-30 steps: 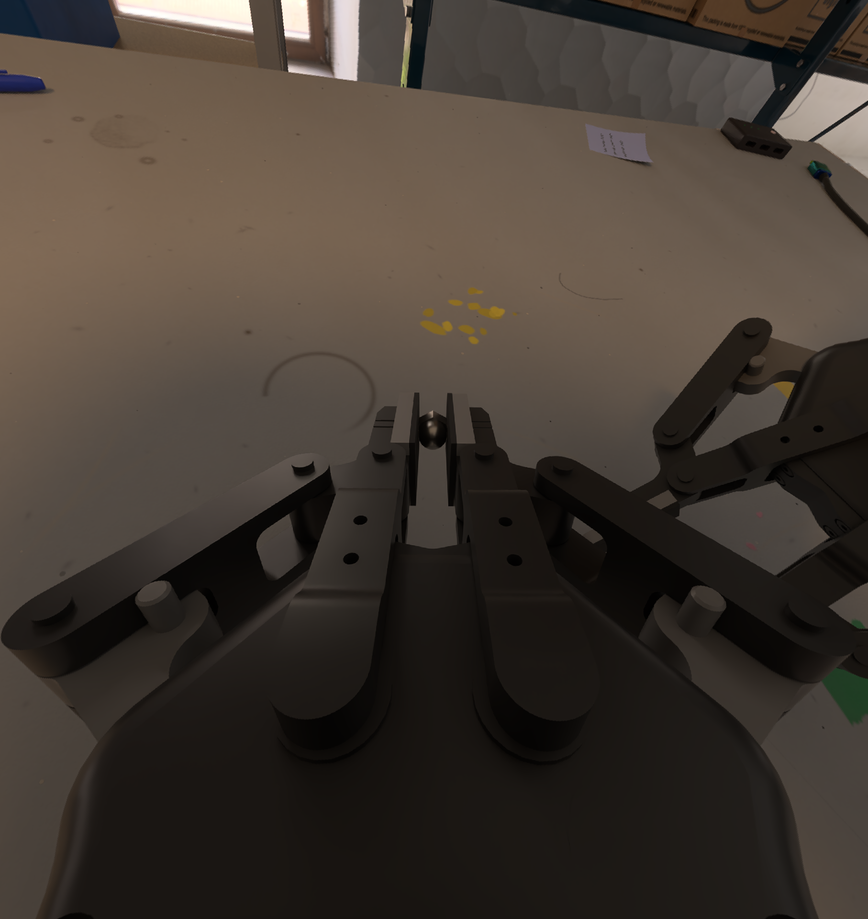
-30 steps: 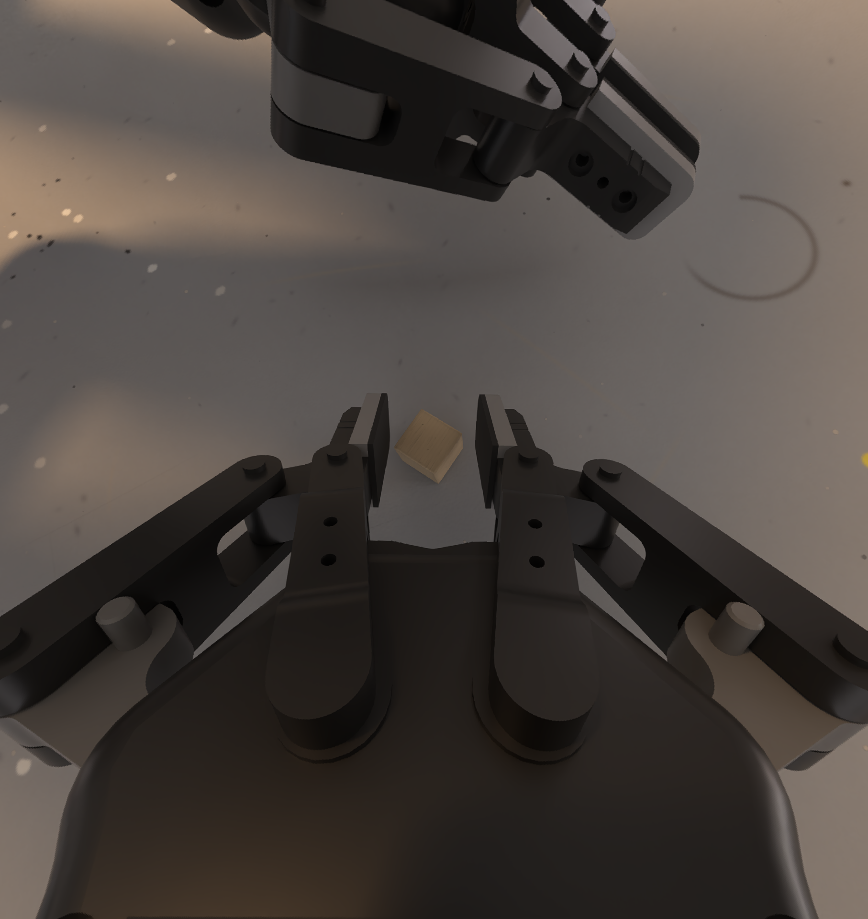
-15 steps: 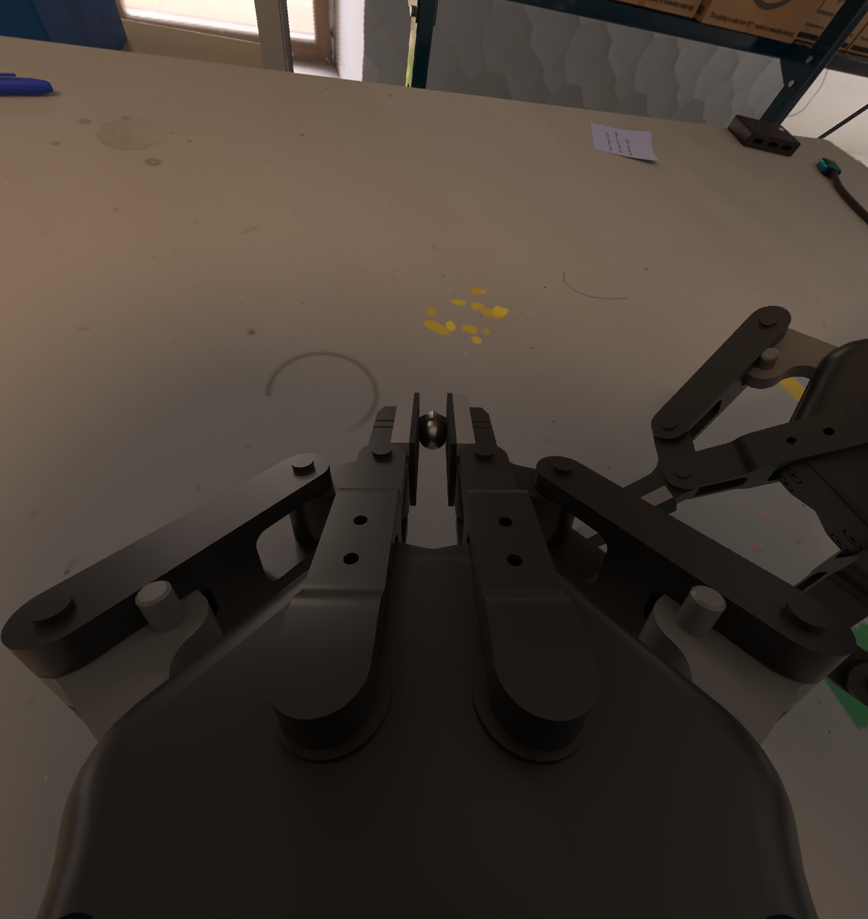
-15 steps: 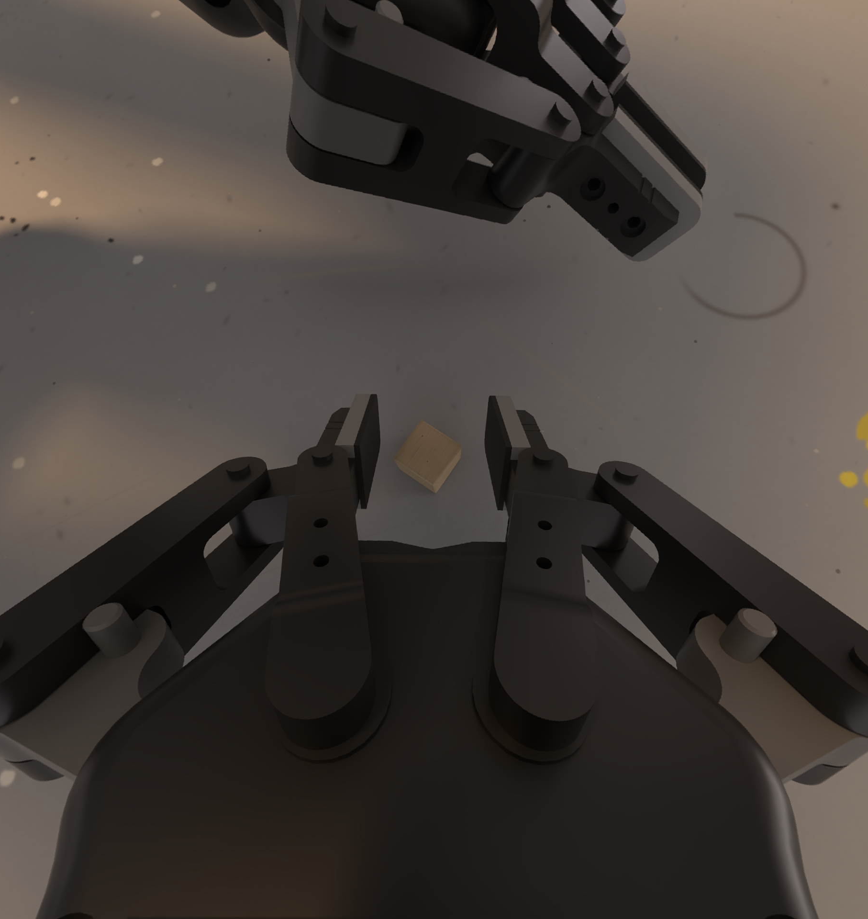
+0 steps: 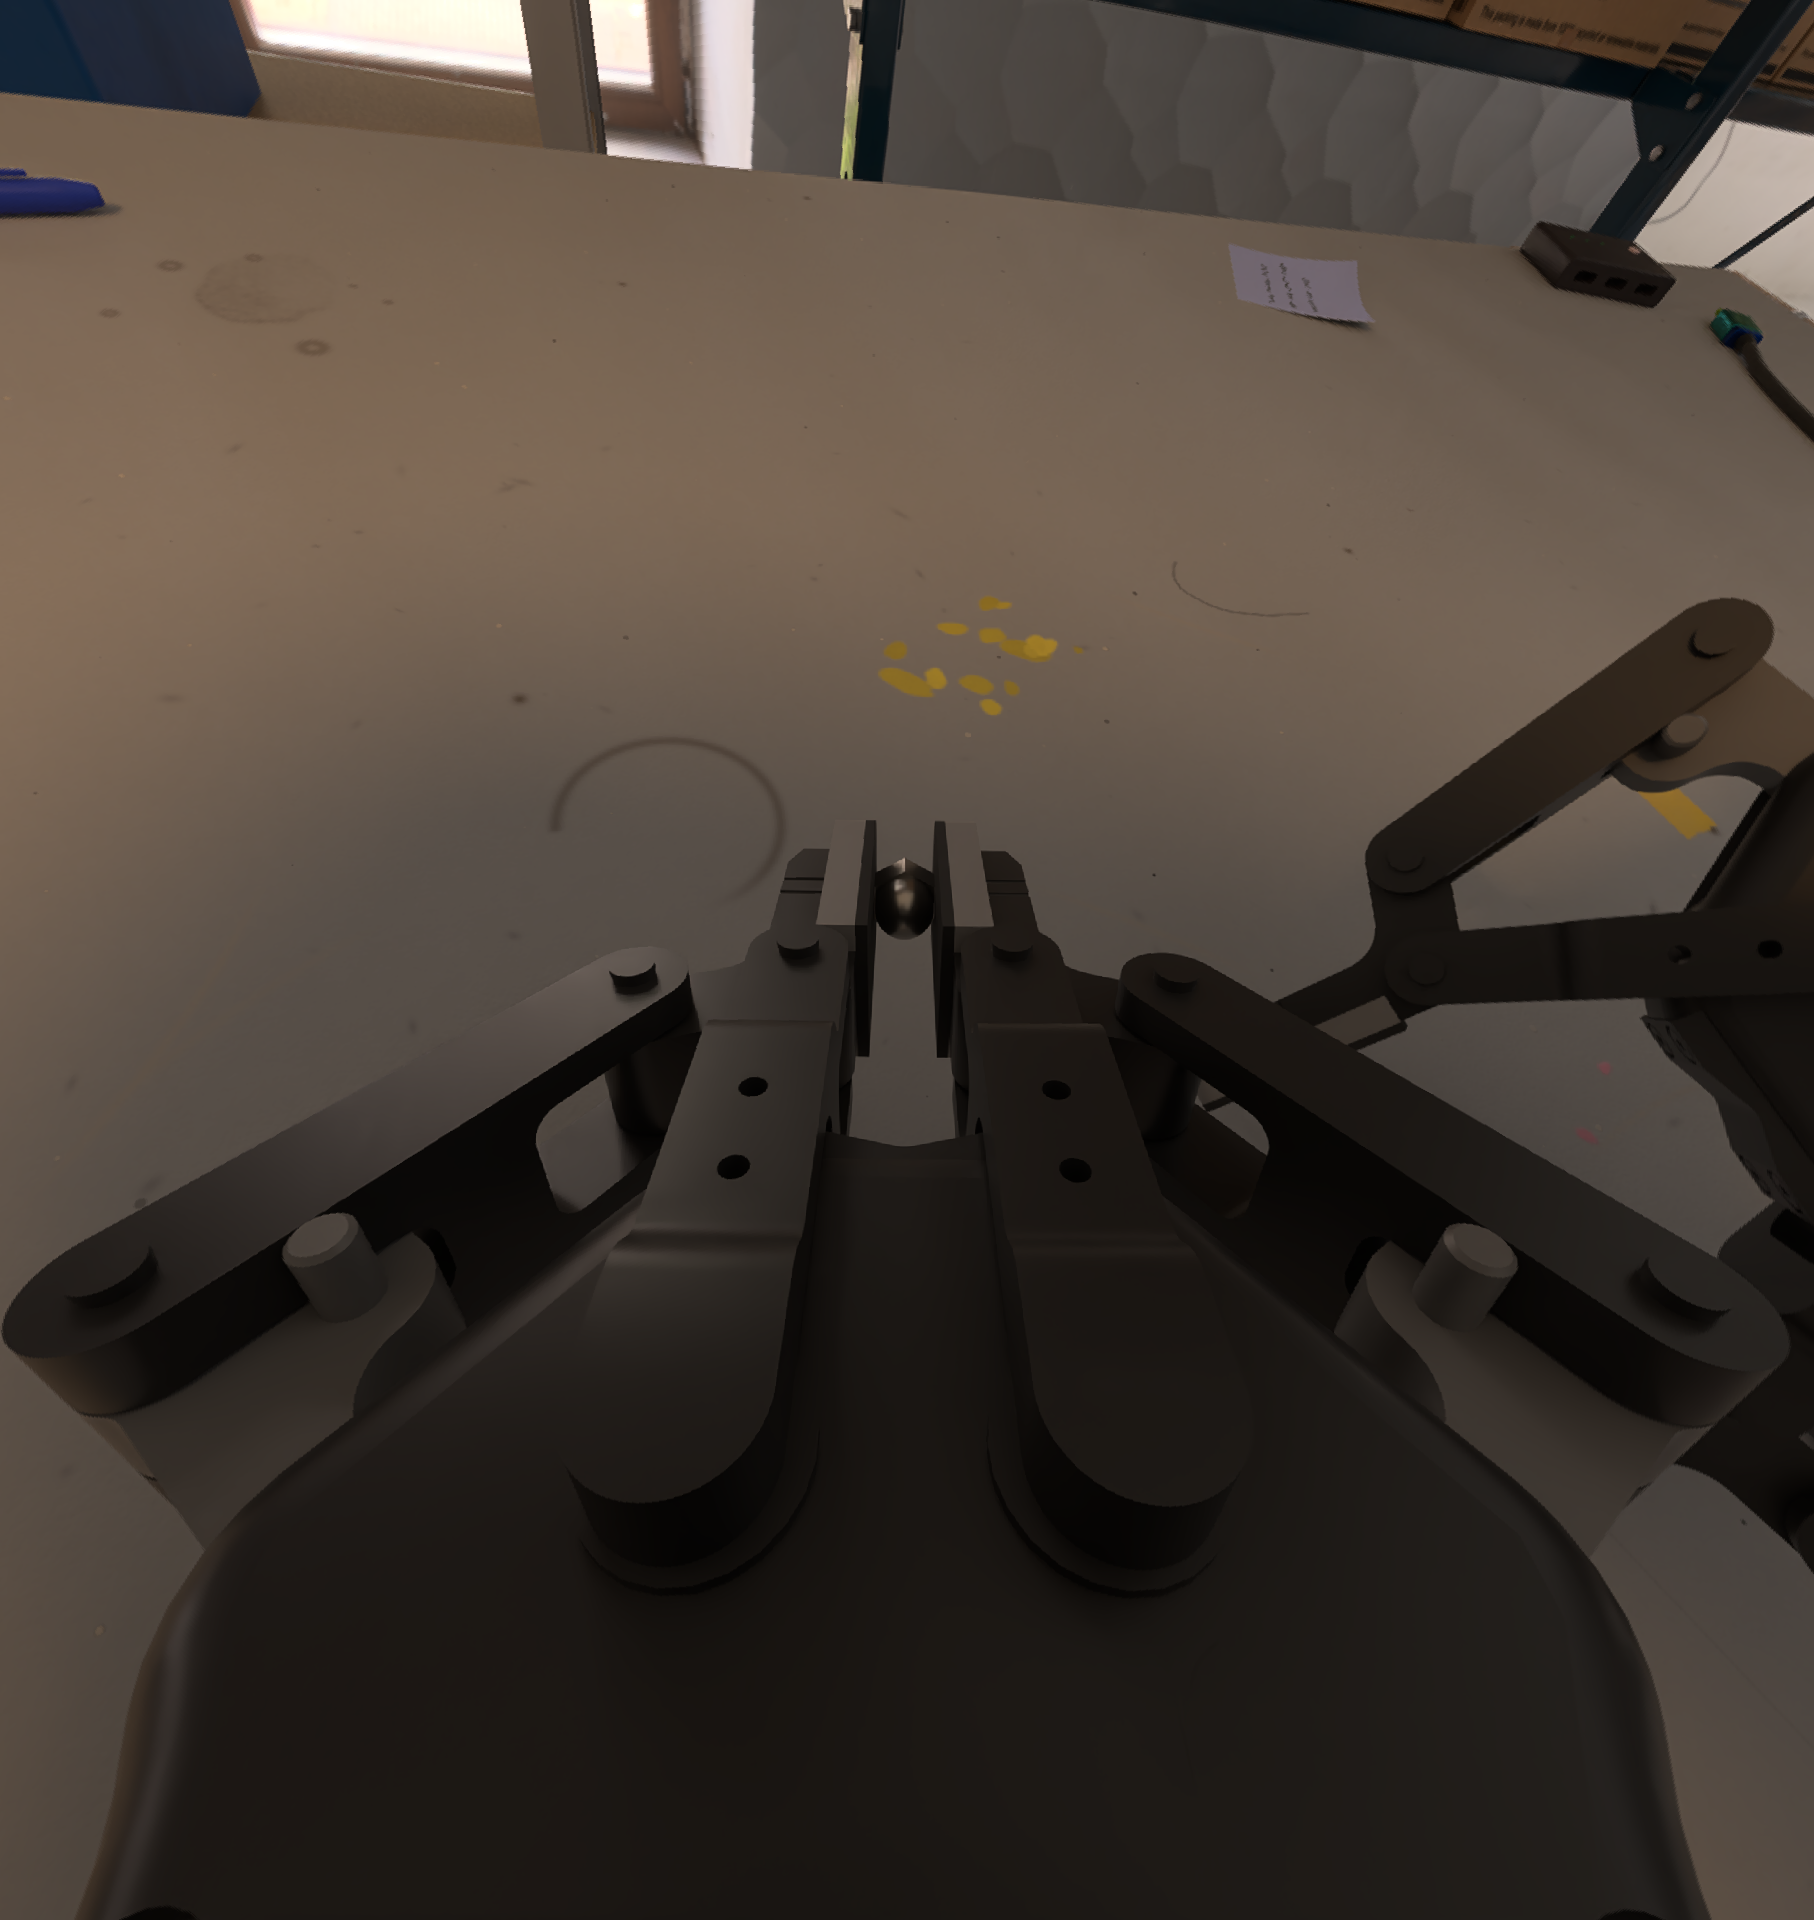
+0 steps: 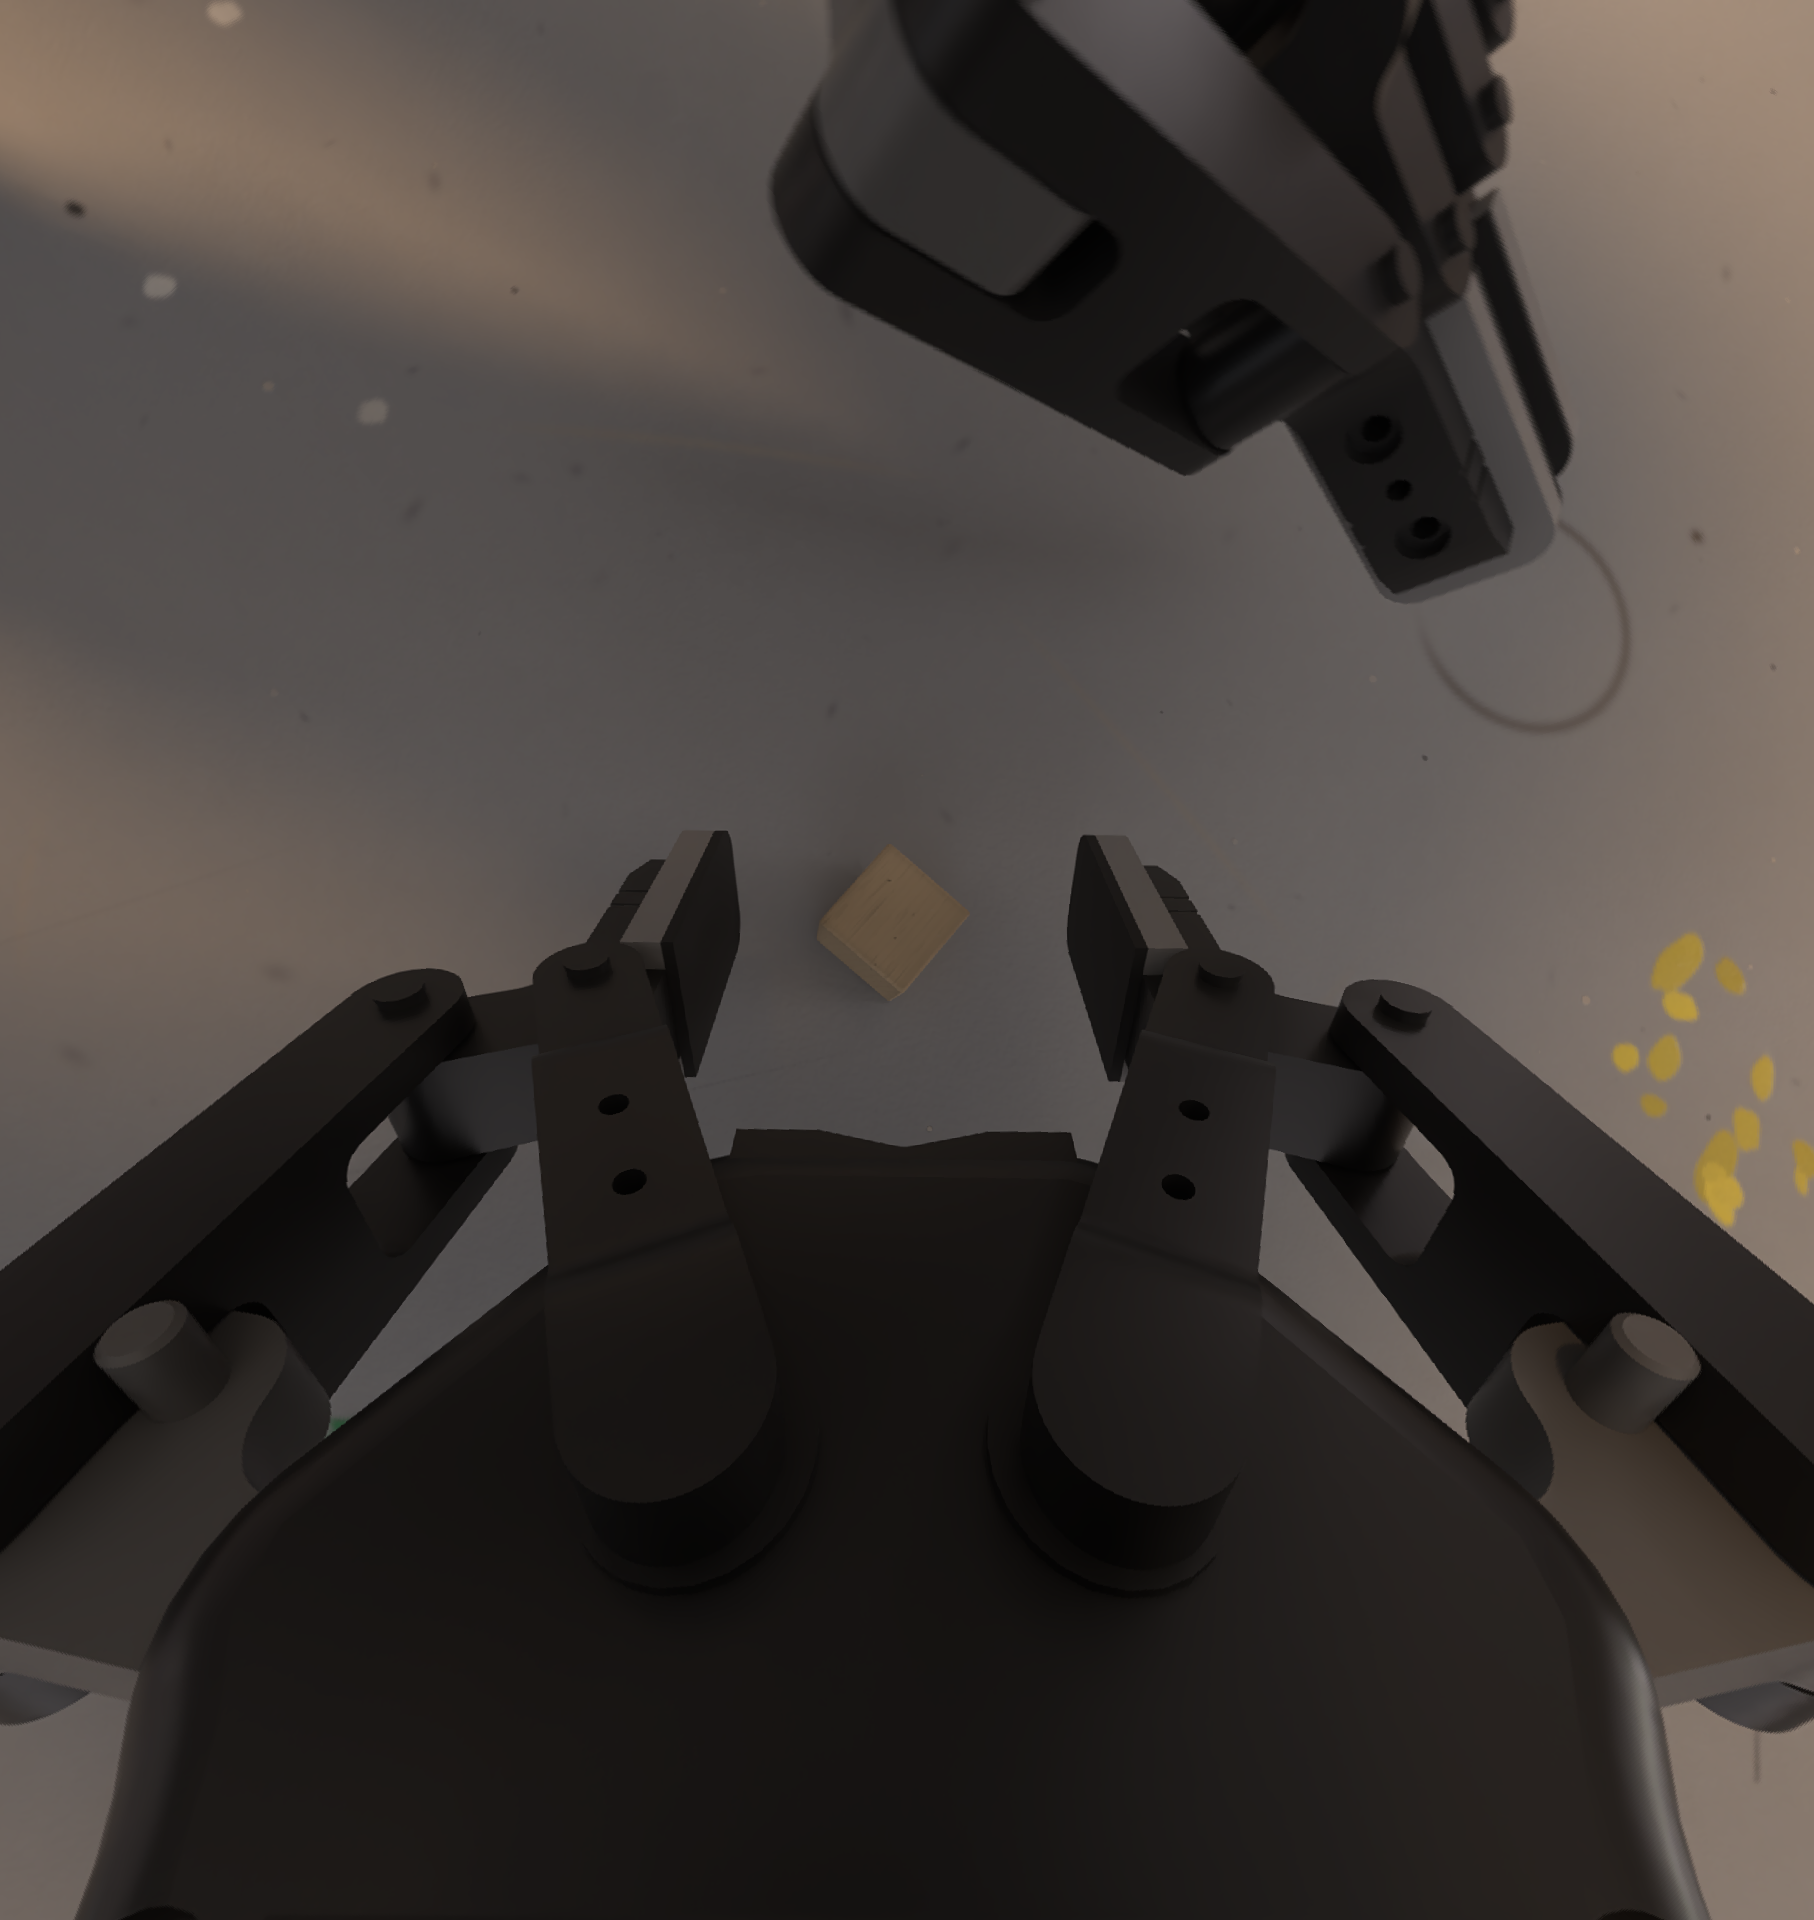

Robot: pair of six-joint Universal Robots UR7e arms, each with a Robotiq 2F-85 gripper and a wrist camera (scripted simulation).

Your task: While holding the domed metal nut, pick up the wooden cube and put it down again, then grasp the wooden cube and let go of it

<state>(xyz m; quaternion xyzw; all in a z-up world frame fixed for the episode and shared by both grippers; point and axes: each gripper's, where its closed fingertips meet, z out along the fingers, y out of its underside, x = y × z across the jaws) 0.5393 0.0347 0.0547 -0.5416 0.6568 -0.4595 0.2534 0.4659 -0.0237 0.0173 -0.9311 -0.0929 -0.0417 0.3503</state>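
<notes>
Your left gripper [image 5: 903, 904] has its two fingers drawn close together with the domed metal nut [image 5: 901, 902] pinched between the pads near the tips; the nut is dark and shiny, and it sits clear of the table [image 5: 467, 520]. From the left wrist view you see yellow paint spots [image 5: 970, 660] on the table beyond the fingertips, a faint ring mark [image 5: 669, 821] to the left of them, a blue pen [image 5: 25, 194] at the far left edge, a paper note [image 5: 1298, 283] far right, and a small black box [image 5: 1597, 272] with a cable [image 5: 1786, 390] just past it. Part of your right gripper [image 5: 1568, 925] shows at the right side of this view. In the right wrist view, your right gripper [image 6: 901, 935] stands with its fingers spread wide and nothing in its grip. The wooden cube [image 6: 890, 921] lies on the table between the two pads, touching neither one, with clear gaps on both sides; it is turned so that a corner points toward the camera. The left gripper [image 6: 1464, 488] hangs in the upper right of this view, well apart from the cube. The yellow spots [image 6: 1713, 1091] lie on the table to the right of the right finger.
</notes>
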